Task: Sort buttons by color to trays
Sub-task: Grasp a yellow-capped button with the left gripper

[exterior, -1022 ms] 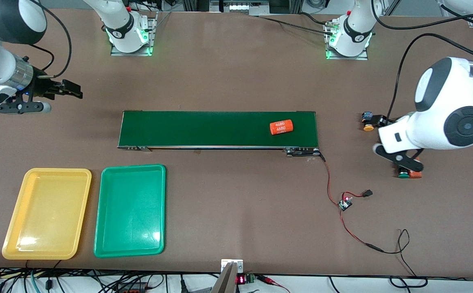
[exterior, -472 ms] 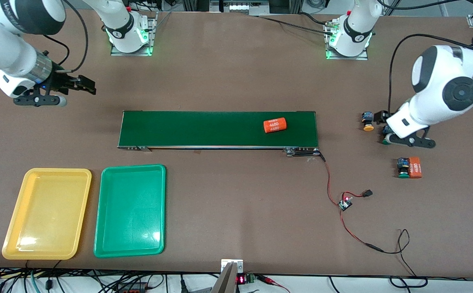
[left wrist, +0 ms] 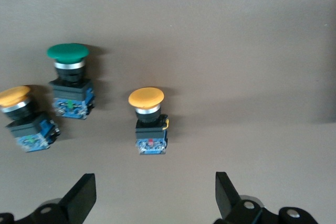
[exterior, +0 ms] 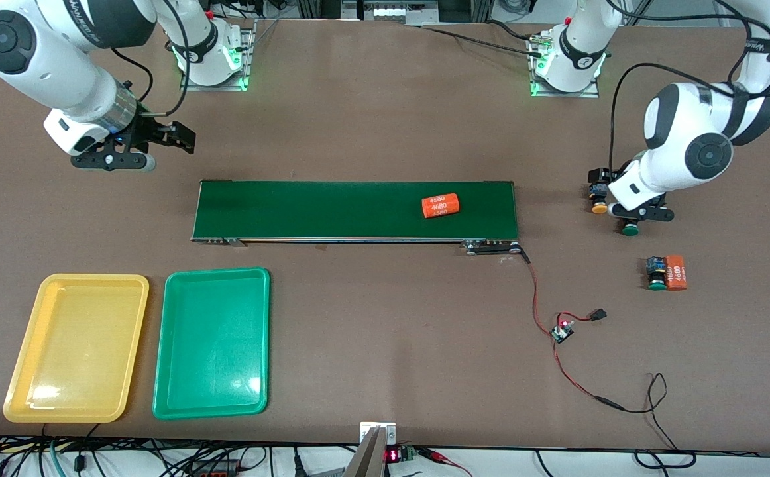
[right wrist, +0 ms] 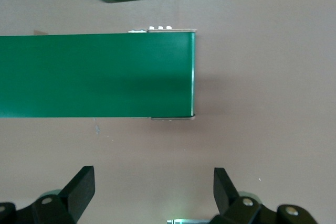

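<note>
brown table [exterior: 385,119] | left claw [left wrist: 156,195] wide over buttons [left wrist: 149,121] | right claw [right wrist: 154,192] wide, moving toward the belt

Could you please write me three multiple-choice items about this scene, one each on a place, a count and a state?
1. Where does the orange cylinder marked 4680 lie?
A. on the conveyor belt
B. in the green tray
C. in the yellow tray

2. How many buttons does the left wrist view show?
A. one
B. three
C. five

3. How is the left tool?
A. shut on a button
B. open
C. hidden

Answers: 1 A, it rests on the belt; 2 B, two orange-capped, one green-capped; 3 B, its fingers stand apart, holding nothing.
</note>
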Controlling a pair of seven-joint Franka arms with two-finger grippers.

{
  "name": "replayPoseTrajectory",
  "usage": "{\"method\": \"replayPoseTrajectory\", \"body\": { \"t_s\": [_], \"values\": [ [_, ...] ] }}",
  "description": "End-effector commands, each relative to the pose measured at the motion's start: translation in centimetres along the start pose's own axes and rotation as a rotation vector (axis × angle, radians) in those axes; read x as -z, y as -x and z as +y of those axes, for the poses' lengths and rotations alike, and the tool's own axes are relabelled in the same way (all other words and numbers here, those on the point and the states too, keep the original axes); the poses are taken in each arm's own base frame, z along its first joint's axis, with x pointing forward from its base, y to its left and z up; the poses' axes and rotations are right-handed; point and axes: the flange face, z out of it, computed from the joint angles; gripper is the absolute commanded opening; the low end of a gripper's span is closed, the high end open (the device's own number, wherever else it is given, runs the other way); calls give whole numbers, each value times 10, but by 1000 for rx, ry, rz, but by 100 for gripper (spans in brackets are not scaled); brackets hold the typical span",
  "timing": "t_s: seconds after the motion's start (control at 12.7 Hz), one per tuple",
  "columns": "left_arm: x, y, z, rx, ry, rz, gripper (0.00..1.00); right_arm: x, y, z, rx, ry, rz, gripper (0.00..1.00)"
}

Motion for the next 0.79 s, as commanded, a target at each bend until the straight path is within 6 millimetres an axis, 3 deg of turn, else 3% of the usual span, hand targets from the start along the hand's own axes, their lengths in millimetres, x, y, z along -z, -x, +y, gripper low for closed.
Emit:
{"method": "replayPoseTrajectory", "body": {
  "t_s": [0.0,0.16,0.47,0.55,0.71],
  "values": [
    [-27,-14,-7,23,23,-1,100,-7,1,-13,10,-9,8,100],
    [-53,-18,-23,40,27,7,100,-8,1,-14,13,-7,4,100],
    [-83,-8,-22,42,31,7,100,-7,3,-11,12,-6,-7,100],
    [-87,-10,-21,41,31,13,93,-8,3,-11,12,-6,-8,100],
    [-98,-11,-21,40,33,1,63,-7,3,-11,12,-6,-7,100]
  ]
}}
